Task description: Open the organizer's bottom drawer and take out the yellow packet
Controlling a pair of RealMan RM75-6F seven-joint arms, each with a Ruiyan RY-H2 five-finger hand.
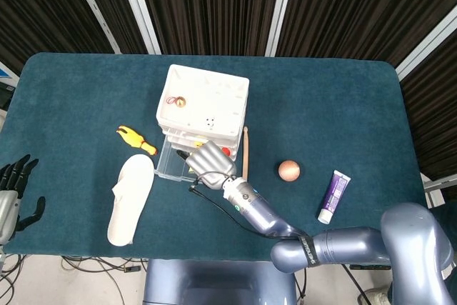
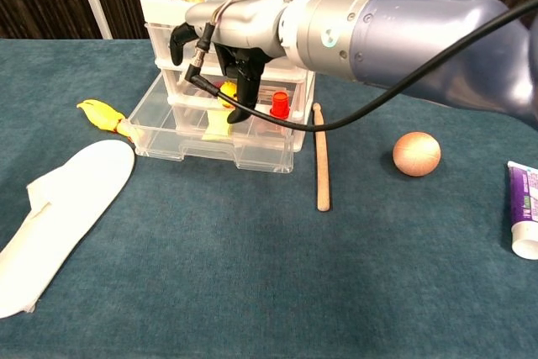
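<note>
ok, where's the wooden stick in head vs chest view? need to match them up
Head view: the wooden stick lies just right of the organizer, running toward the camera, left of the brown ball.
Chest view: the stick lies right of the open bottom drawer, left of the ball.
Shared landmark: the ball, to the stick's right in both views.

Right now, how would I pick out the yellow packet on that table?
Find the white organizer mid-table; its clear bottom drawer is pulled out toward you. The yellow packet lies flat inside, under the right hand. Unlike the round yellow toy and red piece beside it, it is flat and pale.
</note>
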